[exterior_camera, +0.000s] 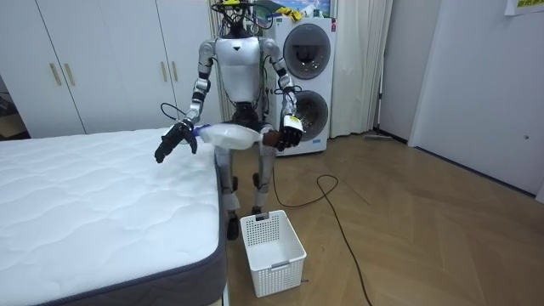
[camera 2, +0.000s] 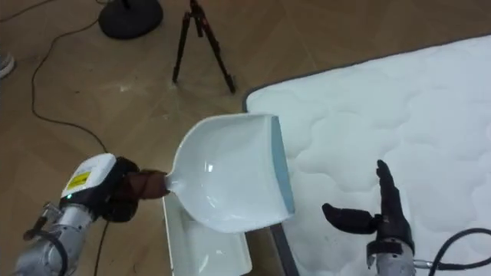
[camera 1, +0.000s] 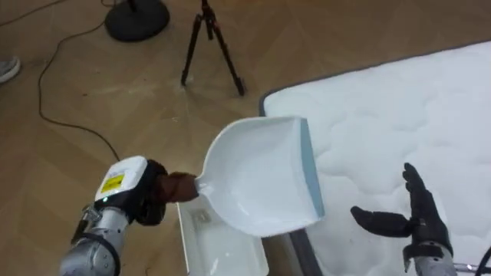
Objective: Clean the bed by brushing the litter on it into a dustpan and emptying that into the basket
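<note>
There is a yellow sticker on the white casing at the back of the left hand (camera 1: 156, 195), and its print is too small to read. That hand is curled round the brown handle of a white dustpan (camera 1: 261, 180), holding it up in the air with its pale blue lip turned towards the bed (camera 1: 399, 107). The pan hangs off the bed's corner, partly above a white basket (camera 1: 219, 249) that stands on the wooden floor (camera 1: 92, 153) just beside the mattress edge.

The right hand (camera 1: 414, 218) is over the white quilted mattress near that same corner, fingers straight and thumb spread wide, gripping nothing. No litter can be made out on the mattress top.

On the floor beyond the pan stand a black tripod (camera 1: 211, 46) and a round black stand base (camera 1: 136, 19), with a thin dark cable (camera 1: 54, 100) looping past them.

In the room view the robot stands upright at the bed's corner with the basket in front of its feet. Behind it are two stacked washing machines (exterior_camera: 308, 76) and, to the room view's left, white cupboard doors (exterior_camera: 93, 59)
</note>
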